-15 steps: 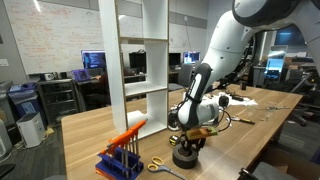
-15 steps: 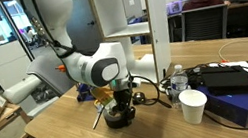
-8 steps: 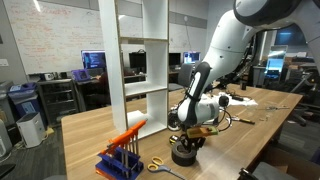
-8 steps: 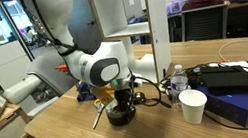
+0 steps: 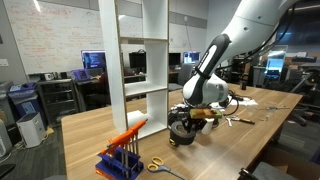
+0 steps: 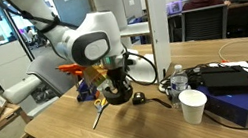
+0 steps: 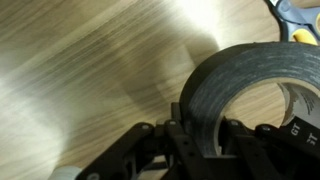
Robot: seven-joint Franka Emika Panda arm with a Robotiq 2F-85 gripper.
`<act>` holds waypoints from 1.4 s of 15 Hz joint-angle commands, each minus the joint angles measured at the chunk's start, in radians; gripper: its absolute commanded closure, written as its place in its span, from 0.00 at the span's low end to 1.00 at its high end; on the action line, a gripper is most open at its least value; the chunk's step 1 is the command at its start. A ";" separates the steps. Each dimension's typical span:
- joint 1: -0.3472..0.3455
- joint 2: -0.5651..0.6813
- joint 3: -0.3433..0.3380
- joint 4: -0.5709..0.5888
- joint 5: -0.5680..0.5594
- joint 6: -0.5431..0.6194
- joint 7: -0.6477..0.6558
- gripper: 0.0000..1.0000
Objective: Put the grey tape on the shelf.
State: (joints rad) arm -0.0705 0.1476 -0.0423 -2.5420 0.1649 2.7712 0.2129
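My gripper (image 5: 183, 126) is shut on the grey tape (image 5: 181, 133), a thick dark ring, and holds it above the wooden table (image 5: 100, 130). In an exterior view the tape (image 6: 118, 92) hangs under the gripper (image 6: 117, 84), clear of the tabletop. In the wrist view the tape's wall (image 7: 225, 85) is pinched between the two fingers (image 7: 205, 135). The tall white shelf (image 5: 142, 60) stands on the table behind and beside the arm; it also shows in an exterior view (image 6: 136, 21).
A blue rack with orange-handled tools (image 5: 122, 150) and scissors (image 5: 165, 166) lie near the table's front. A white cup (image 6: 193, 105), a water bottle (image 6: 175, 79) and black gadgets (image 6: 229, 77) sit beside the arm. A small dark item (image 6: 138, 99) lies on the table.
The gripper has lifted the tape off the table and carried it nearly straight up. The arm has risen with it.
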 commanded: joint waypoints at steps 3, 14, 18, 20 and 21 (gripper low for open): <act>0.015 -0.352 0.003 -0.112 0.046 -0.065 0.013 0.94; -0.068 -0.728 0.139 0.000 -0.013 -0.101 0.273 0.94; -0.153 -0.656 0.235 0.121 -0.073 -0.078 0.383 0.94; -0.196 -0.606 0.276 0.189 -0.119 -0.083 0.443 0.94; -0.209 -0.581 0.288 0.221 -0.141 -0.088 0.470 0.94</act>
State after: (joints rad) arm -0.2189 -0.5243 0.1935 -2.4527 0.0866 2.6839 0.5886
